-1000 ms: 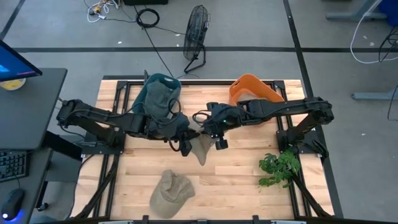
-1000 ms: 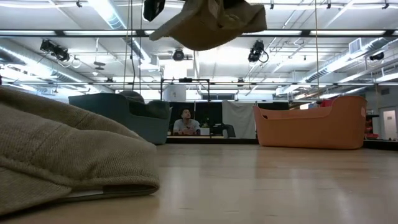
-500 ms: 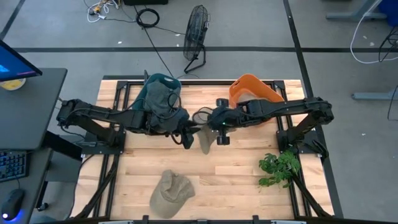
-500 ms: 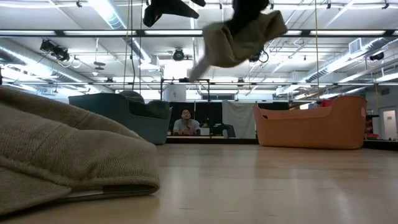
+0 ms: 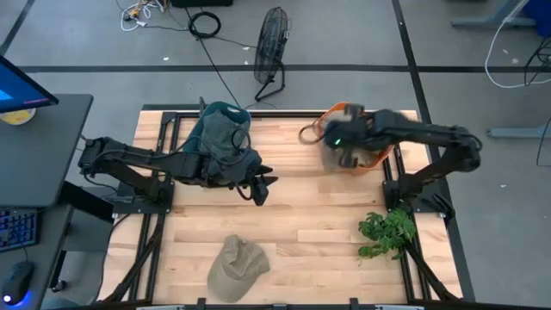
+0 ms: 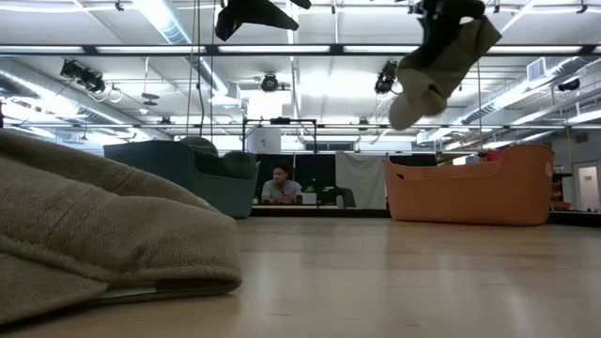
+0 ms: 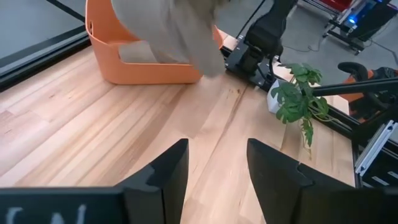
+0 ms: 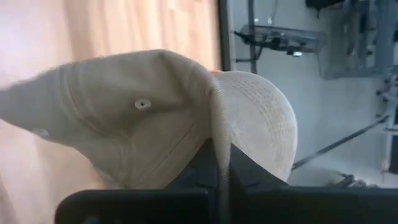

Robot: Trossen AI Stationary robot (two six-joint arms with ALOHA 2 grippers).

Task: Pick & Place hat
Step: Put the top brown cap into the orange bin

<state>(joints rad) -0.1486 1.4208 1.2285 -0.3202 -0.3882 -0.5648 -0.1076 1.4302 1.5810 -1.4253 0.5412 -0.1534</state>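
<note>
From above, the wooden table (image 5: pixel 301 232) carries an orange bin (image 5: pixel 372 146); my right gripper (image 5: pixel 344 151), clenched on a tan hat (image 5: pixel 334 155), hangs over that bin. My left gripper (image 5: pixel 261 187) stands released, well apart from the bin. At table level the hat (image 6: pixel 437 66) dangles above the bin (image 6: pixel 470 188), so I judge a loose flap could snag its rim. Past my right wrist only a fold is pinched; it may slip.

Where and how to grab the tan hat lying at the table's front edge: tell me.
Take the tan hat by its crown, coming straight down from above. It lies flat on the table, nothing touching it, and the soft crown bunches into folds a tool can pinch. The left tool, open and empty, hangs nearest, so it would probably do it.
</note>
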